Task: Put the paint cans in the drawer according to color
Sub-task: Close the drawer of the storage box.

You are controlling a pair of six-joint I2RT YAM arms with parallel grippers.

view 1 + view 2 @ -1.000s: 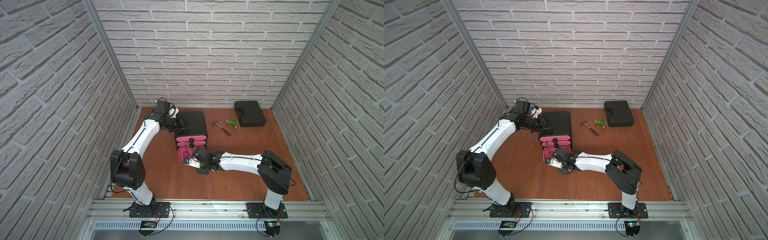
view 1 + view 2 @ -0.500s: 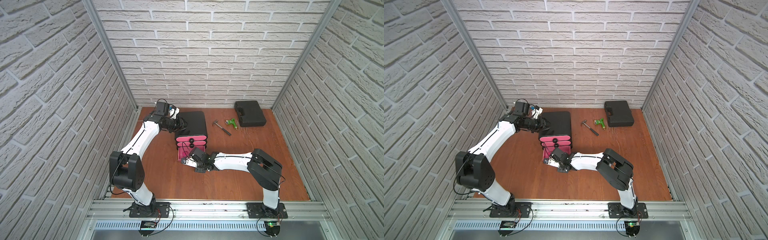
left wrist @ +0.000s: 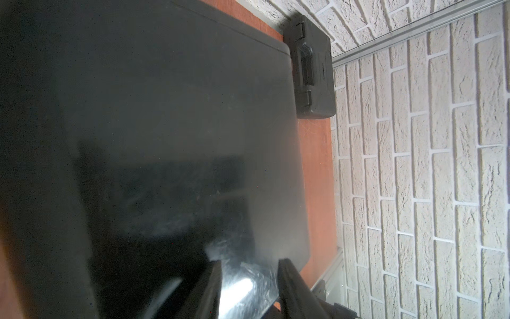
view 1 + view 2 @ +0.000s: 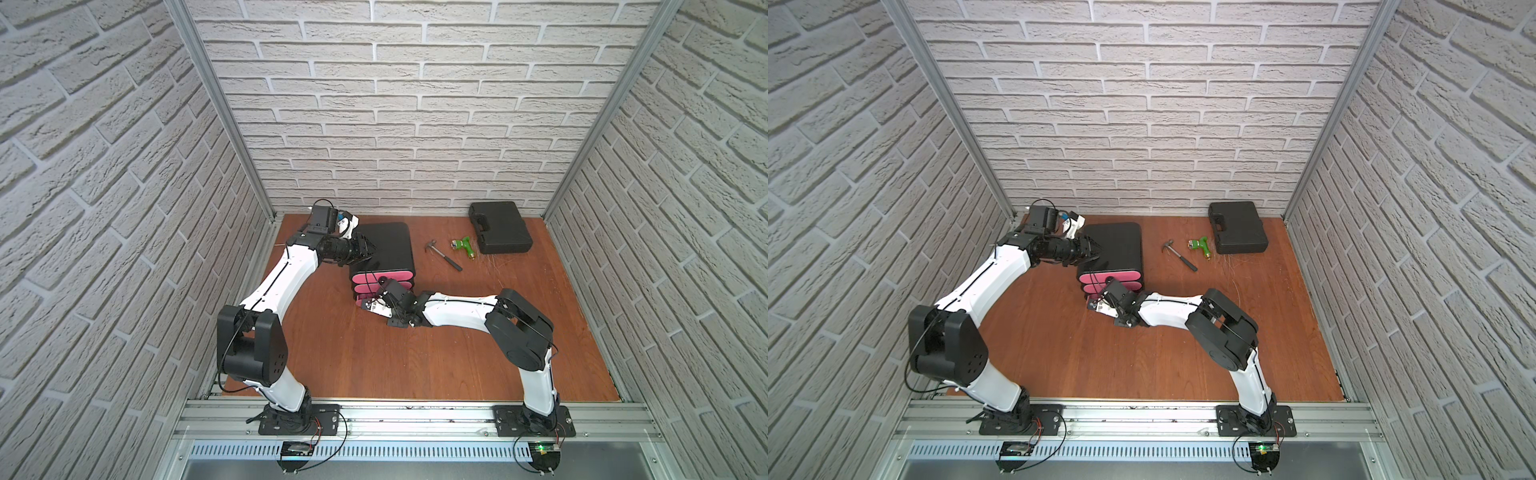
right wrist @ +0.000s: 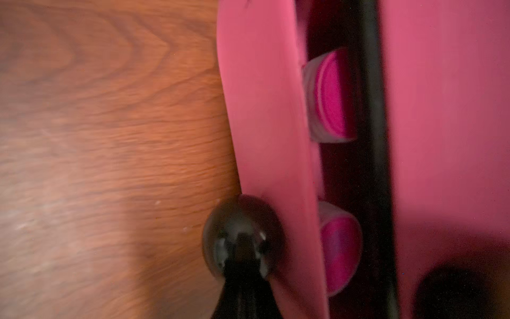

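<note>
Looking across both top views, we find the drawer chest (image 4: 384, 245) (image 4: 1115, 245) at the back of the tabletop (image 4: 415, 361). A hammer (image 4: 444, 254), a green toy drill (image 4: 462, 246) and a black tool case (image 4: 500, 228) lie well apart from it, toward the right arm's side. The left gripper (image 3: 248, 265) sits over the chest's black top, jaws slightly parted and empty. The right gripper (image 5: 242, 248) is closed, its tip touching the round knob (image 5: 220, 221) of the lowest drawer front (image 5: 262, 110), which stands ajar. Two magenta paint cans (image 5: 332, 96) sit inside, partly hidden by that front. From above, the right wrist covers them.
</note>
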